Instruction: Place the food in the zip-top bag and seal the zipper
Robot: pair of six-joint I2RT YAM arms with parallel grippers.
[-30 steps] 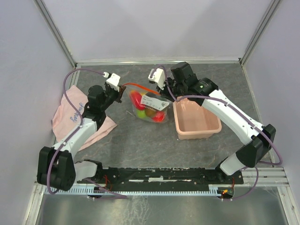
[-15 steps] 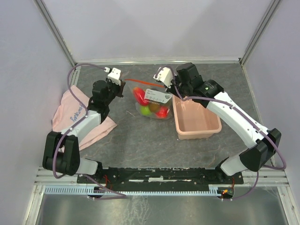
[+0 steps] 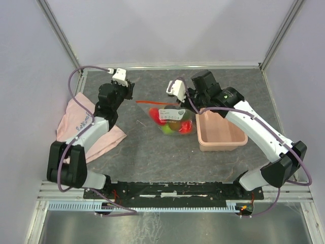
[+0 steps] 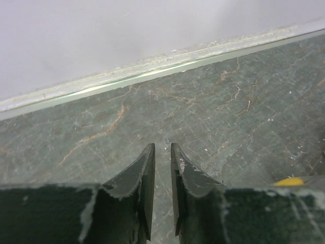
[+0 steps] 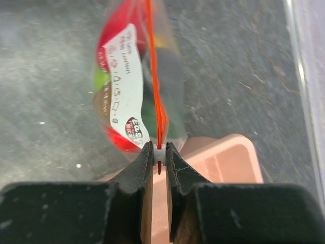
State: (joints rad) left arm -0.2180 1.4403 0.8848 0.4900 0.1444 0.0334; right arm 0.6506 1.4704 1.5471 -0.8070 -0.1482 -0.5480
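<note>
Pale lavender walls (image 3: 167, 30) enclose a dark marbled tabletop (image 3: 152, 147).

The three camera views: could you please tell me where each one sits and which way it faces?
Top external: above and behind the bases, looking down on the table; both arms, left gripper and right gripper show.
Left wrist: faces bare table and back wall; only its fingers show.
Right wrist: looks past its fingers, shut on the zipper, at the zip-top bag and pink bin.
Shared: top and right wrist both show bag, zipper, bin.
</note>
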